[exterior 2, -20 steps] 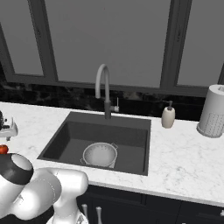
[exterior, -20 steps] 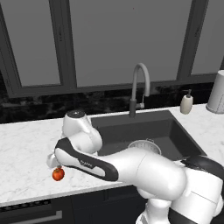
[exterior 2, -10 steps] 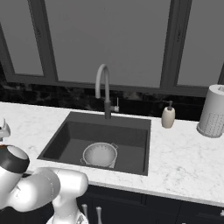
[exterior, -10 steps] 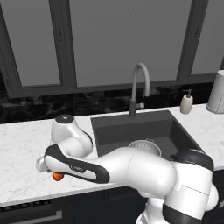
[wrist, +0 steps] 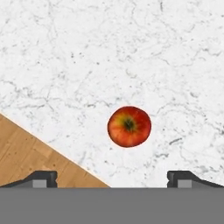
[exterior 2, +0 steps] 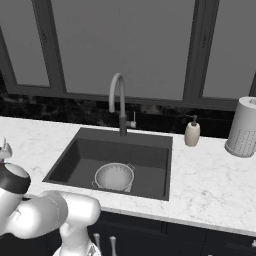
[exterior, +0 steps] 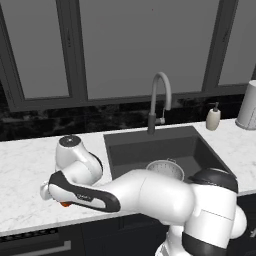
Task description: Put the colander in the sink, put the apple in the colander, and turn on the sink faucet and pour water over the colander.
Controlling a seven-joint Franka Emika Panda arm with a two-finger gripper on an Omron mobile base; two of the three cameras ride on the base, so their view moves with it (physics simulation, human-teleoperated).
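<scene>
The colander [exterior 2: 114, 177] is already sitting upright in the sink [exterior 2: 72, 155], below and just in front of the gooseneck faucet [exterior 2: 119, 104], so I judge the apple to be the step in hand. The arm is reaching far left of the sink, and the gripper [wrist: 112, 177] is hanging over the marble counter [wrist: 87, 57] with its fingertips [wrist: 41, 177] spread wide, holding nothing. The apple [wrist: 129, 126] is lying stem-up on the counter near its front edge, between the lines of the two fingers but ahead of them, untouched, slightly nearer the right-hand tip.
</scene>
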